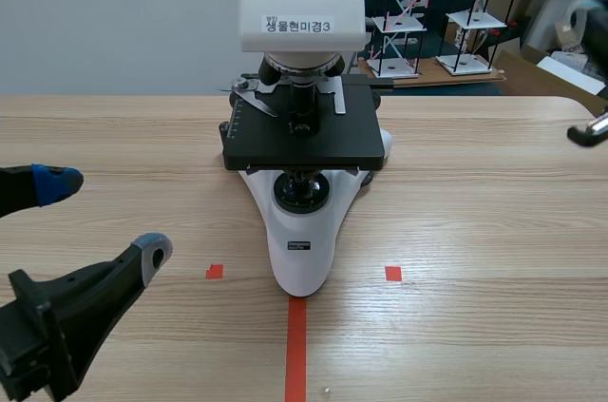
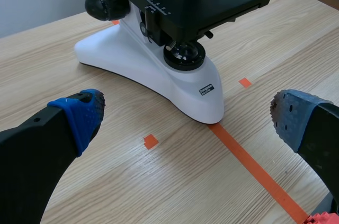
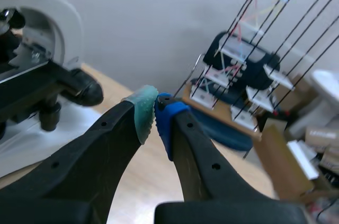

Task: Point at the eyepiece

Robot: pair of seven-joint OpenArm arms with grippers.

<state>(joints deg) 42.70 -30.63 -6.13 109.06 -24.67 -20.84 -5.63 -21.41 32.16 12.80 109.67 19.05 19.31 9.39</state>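
Centrally on the worktop [image 1: 494,231]: white microscope [image 1: 302,250], base on the tape line, eyepiece cut off above its head. Low at near left: left pincer [image 1: 104,220], aimed at the base, gaping wide, holding nothing. Raised at the right edge: right pincer [image 3: 155,113], pads pressed together, empty.

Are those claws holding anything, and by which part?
Nothing. The left gripper is open and empty before the microscope; the right gripper is shut on nothing.
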